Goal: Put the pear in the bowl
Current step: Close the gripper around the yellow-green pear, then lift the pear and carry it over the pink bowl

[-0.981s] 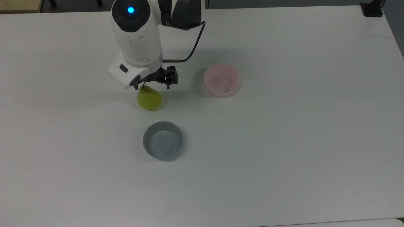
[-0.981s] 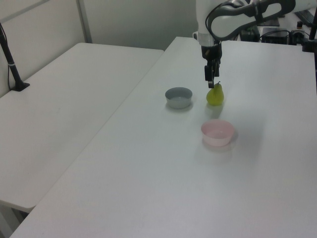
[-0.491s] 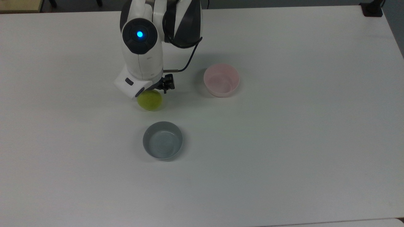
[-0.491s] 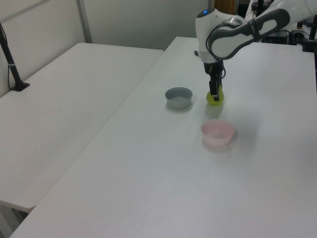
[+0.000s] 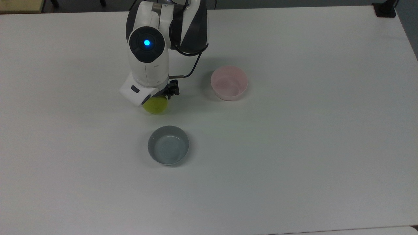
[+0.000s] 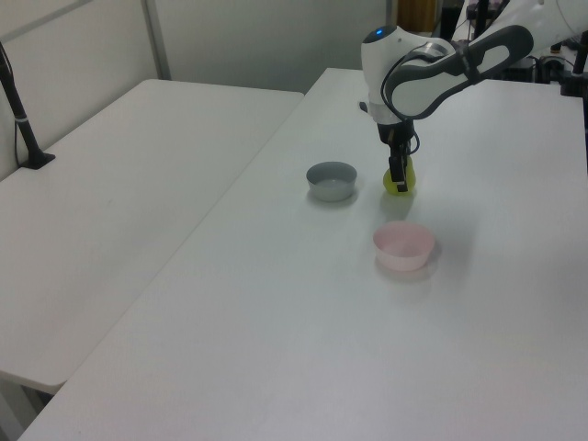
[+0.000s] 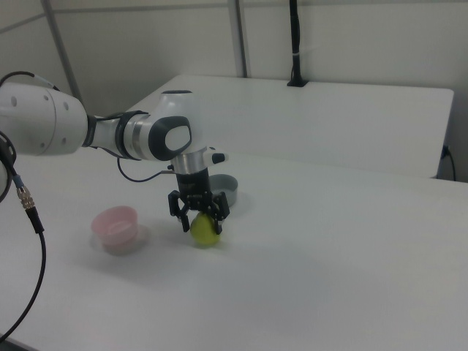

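1. Directly under the gripper [image 7: 199, 217] sits the pear [image 7: 205, 231], resting on the white table [image 5: 294, 147]; the right view shows the two dark fingers [image 7: 218, 210] spread apart, one on each side of the pear's upper part, so the jaws straddle it without being closed onto it as far as that view shows.
2. Seen in the top view, the pear [image 5: 156, 105] is half covered by the gripper [image 5: 160, 96] and the white wrist, and only its rounded yellow-green lower body shows past them.
3. Its skin is smooth and matt, yellow-green all over; the narrow top and stem are hidden behind the fingers.
4. To the top view's right of the gripper, well apart from it, stands the pink bowl [image 5: 229, 82]: round, pale, with plain smooth walls and a slight sheen inside.
5. Below the gripper in the top view stands a grey bowl [image 5: 168, 145] of much the same size and shape, grey-blue, with a glossy inside.
6. From the left view, the gripper [image 6: 398, 178] points straight down onto the pear [image 6: 401, 181], with the grey bowl [image 6: 332, 180] to the left view's left of it and the pink bowl [image 6: 403, 245] nearer the camera.
7. Beside the wrist, a dark cable [image 5: 193, 67] curves up to the arm's glossy white shell, which carries a lit blue light [image 5: 147, 42].
8. Bare and matt, the table top has a second white table [image 6: 119, 175] next to it.
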{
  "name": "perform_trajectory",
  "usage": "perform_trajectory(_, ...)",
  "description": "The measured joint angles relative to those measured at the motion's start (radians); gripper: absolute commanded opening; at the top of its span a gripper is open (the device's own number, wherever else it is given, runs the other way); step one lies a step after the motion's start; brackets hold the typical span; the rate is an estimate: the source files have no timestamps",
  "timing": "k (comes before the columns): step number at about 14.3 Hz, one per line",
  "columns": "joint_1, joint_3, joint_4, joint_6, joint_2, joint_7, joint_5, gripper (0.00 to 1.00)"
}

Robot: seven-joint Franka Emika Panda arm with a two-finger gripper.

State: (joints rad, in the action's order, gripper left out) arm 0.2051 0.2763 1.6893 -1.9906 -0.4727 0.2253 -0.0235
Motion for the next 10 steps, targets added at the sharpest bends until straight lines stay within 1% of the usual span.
perform_trajectory(3,0.000,0.000,0.002,-0.014,-0.003,0.001,-0.001,0.83)
perform_trajectory(4,-0.001,0.000,0.002,-0.018,-0.004,0.001,-0.001,0.75)
perform_trajectory(5,-0.001,0.000,0.002,-0.020,-0.004,0.001,-0.001,0.65)
perform_trajectory(6,-0.001,0.000,0.001,-0.021,-0.003,0.001,-0.002,0.51)
perform_trajectory(7,-0.001,0.000,0.001,-0.022,-0.003,0.001,-0.002,0.40)
perform_trajectory(8,-0.002,0.000,0.001,-0.022,-0.003,0.001,-0.002,0.38)
perform_trajectory(10,-0.003,0.000,0.001,-0.022,-0.003,0.001,-0.002,0.38)
